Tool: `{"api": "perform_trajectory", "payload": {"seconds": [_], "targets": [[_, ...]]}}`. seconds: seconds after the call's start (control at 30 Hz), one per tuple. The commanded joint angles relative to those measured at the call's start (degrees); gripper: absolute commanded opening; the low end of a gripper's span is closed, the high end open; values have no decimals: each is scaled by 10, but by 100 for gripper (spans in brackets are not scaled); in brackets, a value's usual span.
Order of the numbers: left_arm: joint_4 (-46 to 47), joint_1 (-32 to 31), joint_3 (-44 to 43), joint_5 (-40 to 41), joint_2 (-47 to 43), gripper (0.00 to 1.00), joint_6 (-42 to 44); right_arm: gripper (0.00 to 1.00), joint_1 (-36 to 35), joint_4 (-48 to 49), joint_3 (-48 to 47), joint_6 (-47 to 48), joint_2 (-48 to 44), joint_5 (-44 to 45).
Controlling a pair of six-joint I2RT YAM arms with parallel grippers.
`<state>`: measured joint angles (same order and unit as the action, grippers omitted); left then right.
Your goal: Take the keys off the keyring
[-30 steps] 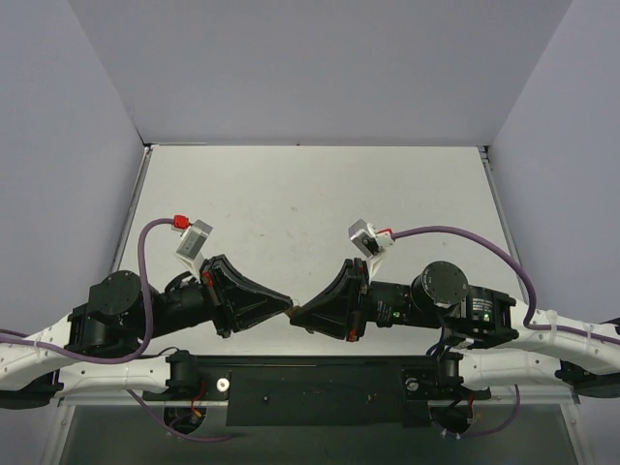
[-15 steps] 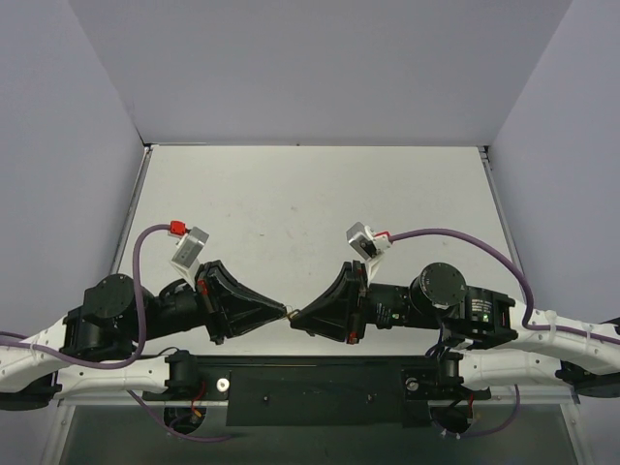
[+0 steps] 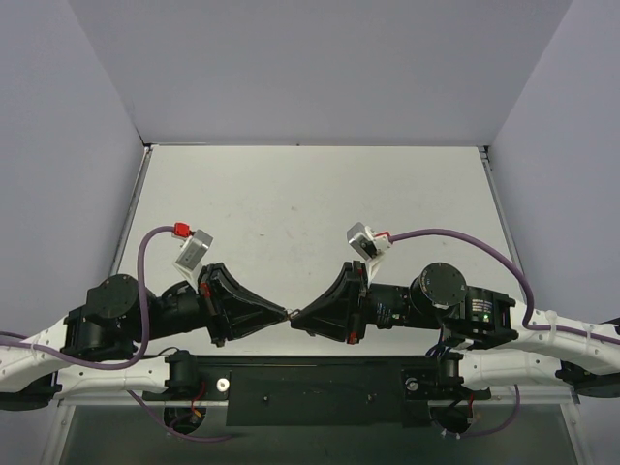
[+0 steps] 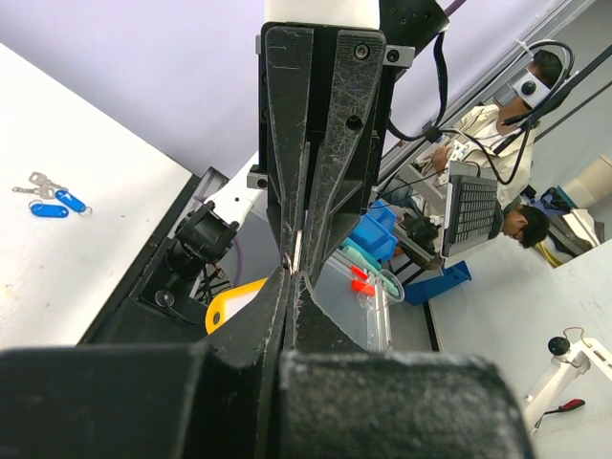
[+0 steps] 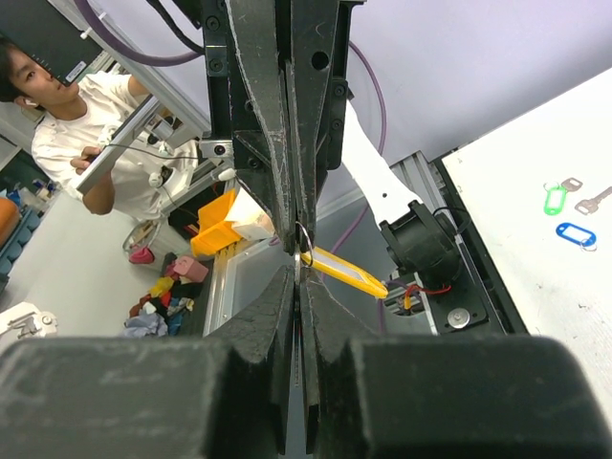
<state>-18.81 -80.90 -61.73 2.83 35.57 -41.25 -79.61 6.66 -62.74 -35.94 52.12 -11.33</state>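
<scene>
Both grippers meet tip to tip above the table's near edge in the top view, my left gripper (image 3: 287, 313) facing my right gripper (image 3: 297, 316). In the right wrist view the thin keyring (image 5: 305, 239) sits where the two grippers' tips meet (image 5: 279, 191), and its yellow tag (image 5: 346, 273) hangs off to the right. Part of the keyring (image 5: 297, 262) shows edge-on as a thin silver strip in my right gripper (image 5: 298, 272), which is shut on it. The left wrist view shows the same strip (image 4: 297, 247) in the right gripper's fingers (image 4: 330, 172), and the yellow tag (image 4: 229, 306) beside my left gripper (image 4: 292, 278).
The white table (image 3: 310, 194) stretches away behind the arms, with grey walls on three sides. Blue-tagged keys (image 4: 50, 203) lie on a white surface in the left wrist view. A green tag (image 5: 555, 199), a blue tag (image 5: 574, 234) and a loose key (image 5: 595, 199) show in the right wrist view.
The left wrist has shifted slightly towards the near edge. The two tips stay together, and both grippers remain shut.
</scene>
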Motion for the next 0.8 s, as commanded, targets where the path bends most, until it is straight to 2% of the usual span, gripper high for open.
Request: {"api": "perform_trajectory", "payload": {"seconds": [0.0,0.13,0.27,0.53,0.67,0.77], "targets": [[-2,-1,-7,-7,7,0,9,0,0,27,-10,9,-5,15],[-25,-1,-11,18,13,0,5,0,-1,14,-9,13,-12,34],[-151,-1,-55,109,52,0,-11,0,0,-2,5,17,-25,86],[-268,-1,-103,193,135,0,-8,0,10,-47,27,5,-54,219],[-297,6,-110,220,168,0,6,0,57,-55,60,-32,-75,228],[-314,37,-100,197,193,0,21,0,96,-82,85,-81,-80,235]]}}
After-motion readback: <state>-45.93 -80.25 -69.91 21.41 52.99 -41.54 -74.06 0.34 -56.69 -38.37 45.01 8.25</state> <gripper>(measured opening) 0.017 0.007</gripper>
